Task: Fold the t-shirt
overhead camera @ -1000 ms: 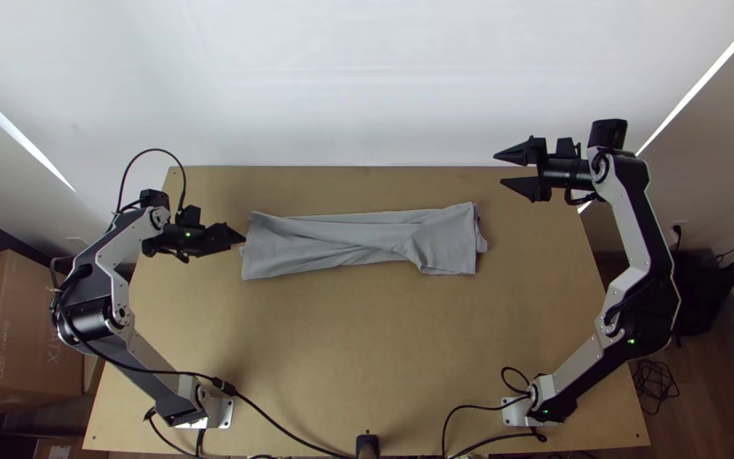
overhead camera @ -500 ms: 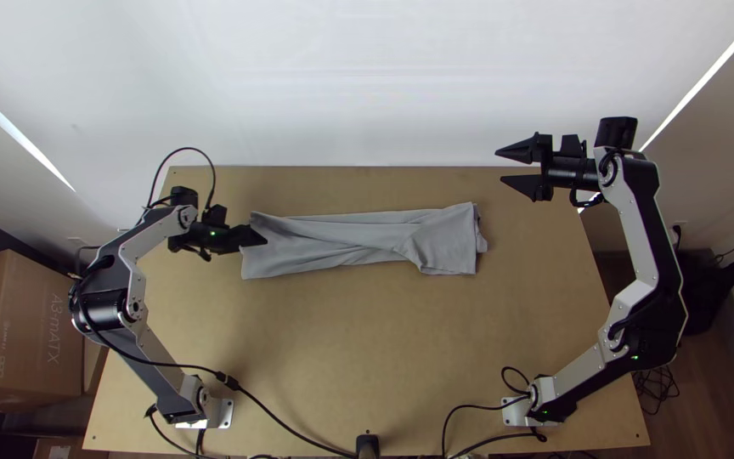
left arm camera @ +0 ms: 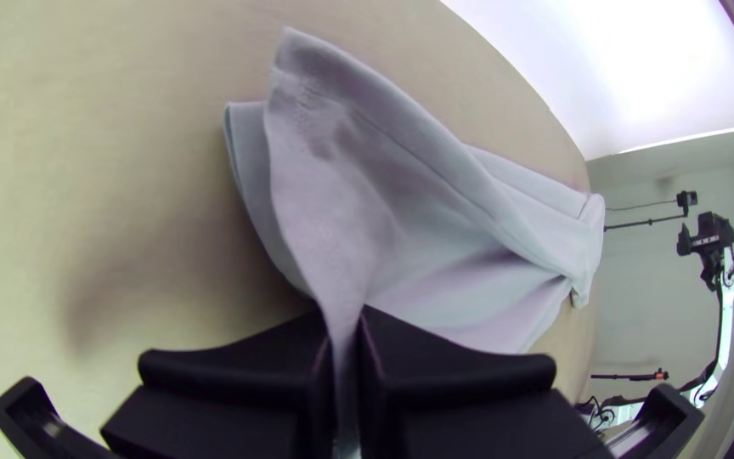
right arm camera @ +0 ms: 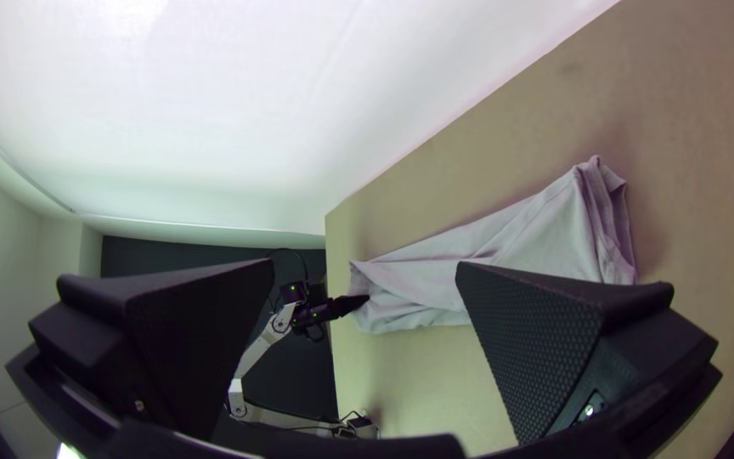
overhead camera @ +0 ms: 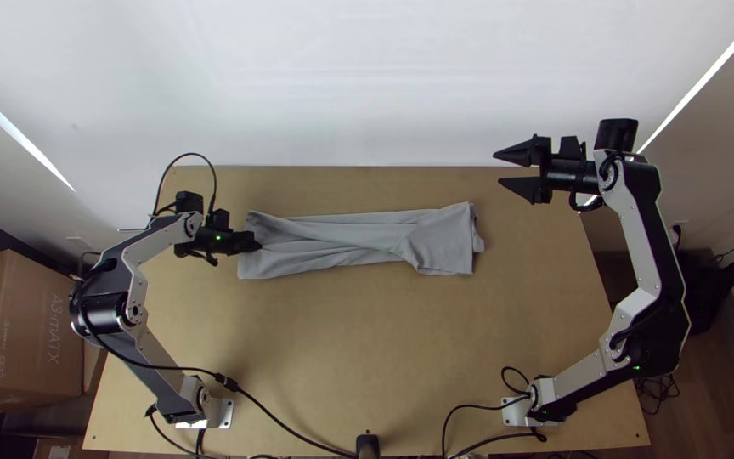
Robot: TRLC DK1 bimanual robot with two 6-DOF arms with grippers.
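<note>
We see the grey t-shirt (overhead camera: 341, 242) lying as a long, narrow strip across the worktop (overhead camera: 358, 340), nearer its far edge than its near one. Its layers are creased lengthwise, and a fold runs slantwise across it towards the right end, where the cloth spreads wider and several edges lie one over another. The left end is wide too, with its two corners fanned apart.

Our left hand (overhead camera: 256, 246) is at that left end, between the two corners. In the left wrist view we see its black fingers (left arm camera: 248, 365) closed on a thin pinch of the fabric, nearly meeting with the cloth between them. The material around the pinch gathers into a narrow ridge that runs up to the fingertips, and a smooth flap with a stitched hem stands beside it over another layer.

Our right hand (overhead camera: 497, 168) is well apart from the shirt, past its right end and by the far right corner of the worktop. Its fingers (right arm camera: 545, 340) stand wide open with nothing between them.

Black cables (overhead camera: 286, 432) run along the near edge between the arms' bases, and a cardboard box (overhead camera: 23, 331) stands beyond the worktop's left side.
</note>
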